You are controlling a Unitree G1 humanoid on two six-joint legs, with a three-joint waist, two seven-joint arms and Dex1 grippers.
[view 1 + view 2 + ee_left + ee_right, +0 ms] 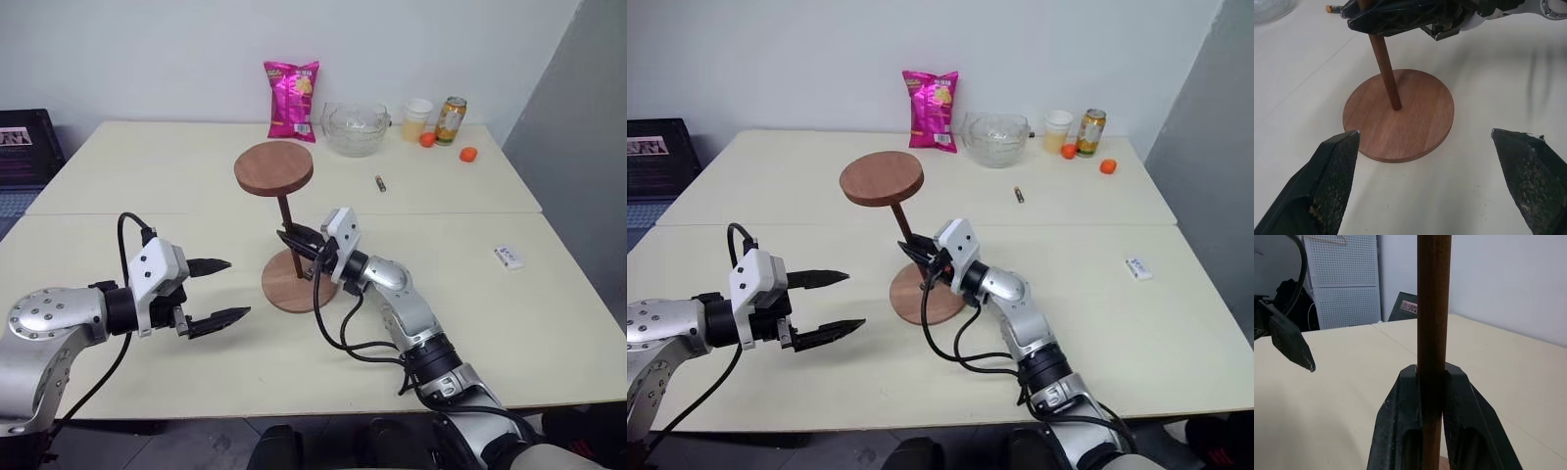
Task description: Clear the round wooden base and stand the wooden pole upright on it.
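The right tool (294,239) is clamped on the wooden pole (287,227), about midway up the rod, w/ the disc end up, so the bottom tip sits at the centre of the round wooden base (293,282) on the worktop (509,323). Base is already clear. The left tool (221,291) waits beside, fingers apart, prob. ready to steady.

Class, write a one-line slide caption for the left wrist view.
Right gripper holds the pole upright on the base, between open left fingers.
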